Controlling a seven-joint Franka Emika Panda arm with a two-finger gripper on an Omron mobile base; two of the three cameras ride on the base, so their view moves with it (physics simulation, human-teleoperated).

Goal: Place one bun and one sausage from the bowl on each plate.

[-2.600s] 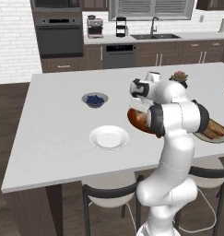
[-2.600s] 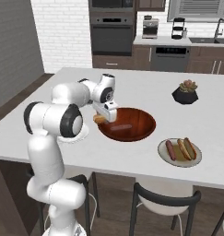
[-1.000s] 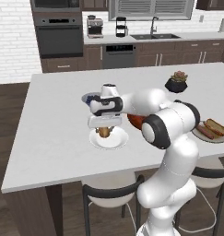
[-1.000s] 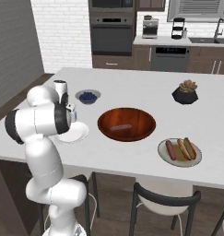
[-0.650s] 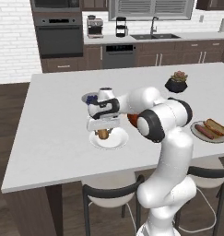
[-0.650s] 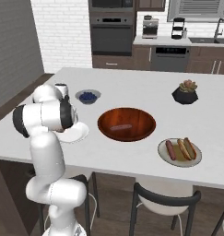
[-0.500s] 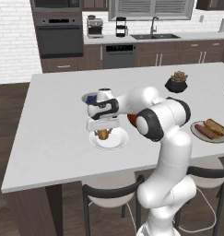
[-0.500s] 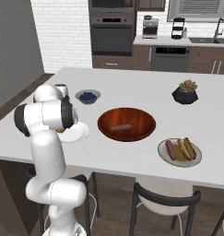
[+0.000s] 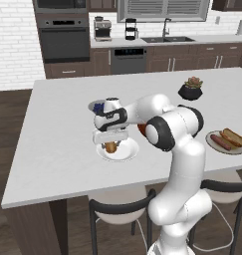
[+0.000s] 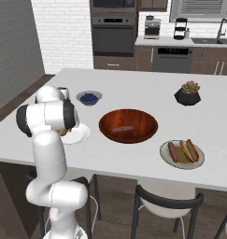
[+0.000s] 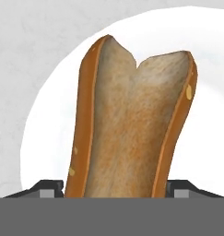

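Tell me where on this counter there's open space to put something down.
The near-left corner of the counter, left of the white plate, is bare, and so is the far stretch behind the berry bowl and the plant. The middle is crowded: the wooden bowl sits between both plates.

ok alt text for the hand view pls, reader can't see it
A split golden-tan bun, cut side facing the camera, stands between the claw fingertips directly above a white plate. Pale grey counter shows around the plate's rim.
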